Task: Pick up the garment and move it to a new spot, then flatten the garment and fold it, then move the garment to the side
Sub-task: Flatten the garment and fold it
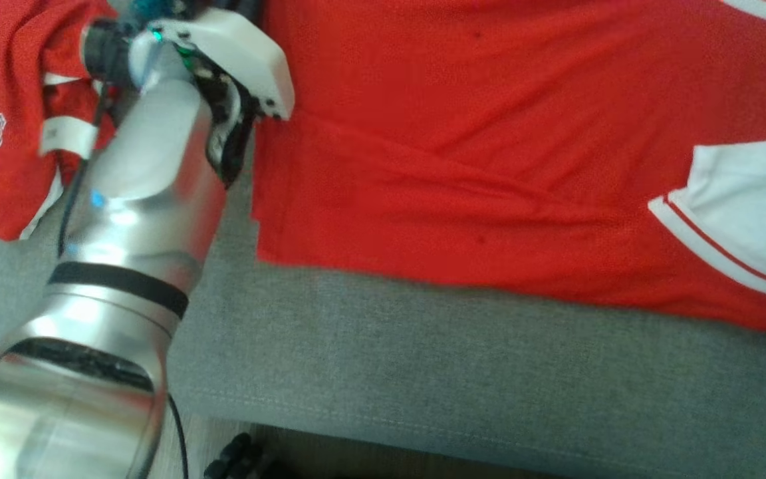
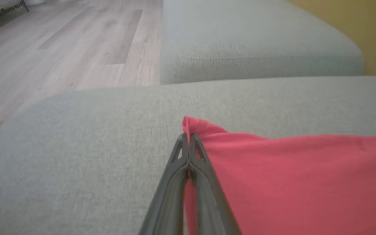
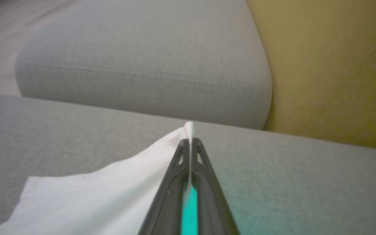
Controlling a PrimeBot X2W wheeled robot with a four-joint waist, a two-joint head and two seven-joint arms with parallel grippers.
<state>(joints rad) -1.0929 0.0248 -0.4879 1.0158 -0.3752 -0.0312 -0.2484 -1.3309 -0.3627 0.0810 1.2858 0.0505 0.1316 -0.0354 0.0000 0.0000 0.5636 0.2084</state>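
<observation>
The red garment lies spread over the grey sofa cushion, filling the upper right of the head view. At the centre of the left wrist view the left jaws are pressed together on a red corner. The right jaws pinch a white edge with only a sliver past the tips. If the arms pull apart hard, I reckon that sliver slips free — or the cloth drags and bunches on the rough cushion.

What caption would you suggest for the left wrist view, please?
Left claw shut on a corner of the red garment spread over the grey cushion.
</observation>
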